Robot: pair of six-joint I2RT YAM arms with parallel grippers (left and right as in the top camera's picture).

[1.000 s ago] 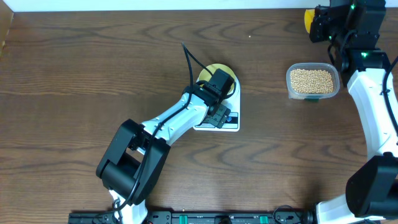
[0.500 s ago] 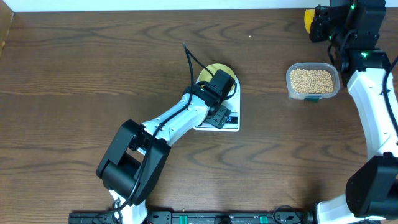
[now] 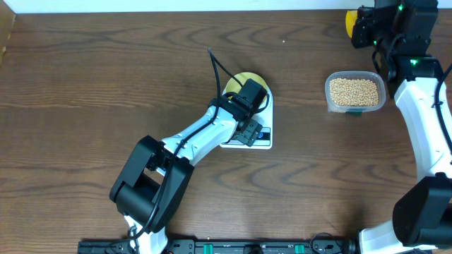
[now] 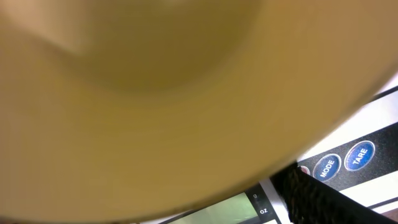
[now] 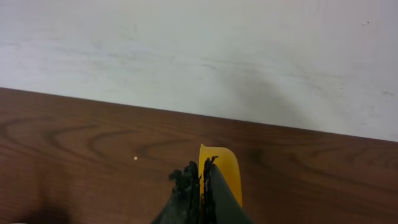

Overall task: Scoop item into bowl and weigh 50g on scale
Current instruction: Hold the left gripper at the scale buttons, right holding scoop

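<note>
Progress: early stage, by judgement. The bowl (image 3: 238,80) is on the scale (image 3: 263,141), and no scooping is visible.
Beans (image 3: 354,90): all lie in the clear tub (image 3: 329,100), well apart from the scale, to its right.
Left gripper (image 3: 248,95): directly over the bowl. Its wrist view is filled by blurred yellow bowl wall, and the pincer is parted.
Right gripper (image 5: 200,180): fingers pressed together on the yellow scoop (image 5: 224,171), near the table's (image 3: 106,85) far right corner, beyond the tub.
Remaining: load the scoop, carry it to the bowl, pour until 50 g reads.
Obstruction: the left arm covers the bowl and part of the display, so it must clear before pouring.
Reading: not legible.
</note>
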